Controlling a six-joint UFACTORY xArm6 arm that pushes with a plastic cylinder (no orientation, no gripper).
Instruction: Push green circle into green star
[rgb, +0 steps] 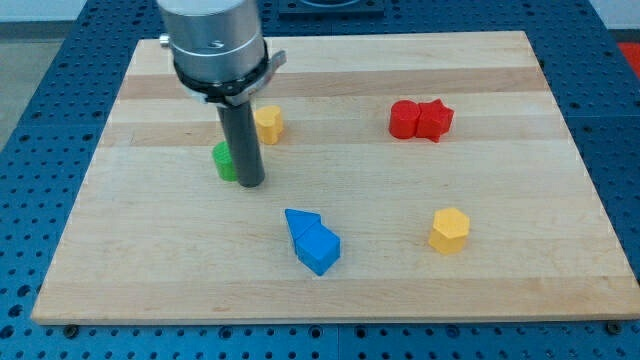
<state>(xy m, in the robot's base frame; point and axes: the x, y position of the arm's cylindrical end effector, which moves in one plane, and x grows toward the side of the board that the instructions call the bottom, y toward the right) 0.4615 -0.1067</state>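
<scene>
A green block (223, 160) lies left of centre on the wooden board (330, 290), partly hidden behind the rod, but its rounded shape can be made out. Only one green block shows; it is the circle, though I cannot tell whether the star is there together with it. My tip (250, 184) rests on the board right against the green block's right side, a little toward the view's bottom.
A yellow block (268, 124) sits just above and right of the rod. Two red blocks (421, 120) touch each other at the upper right. A yellow hexagon (450, 230) lies at the lower right. Two blue blocks (312, 241) touch below centre.
</scene>
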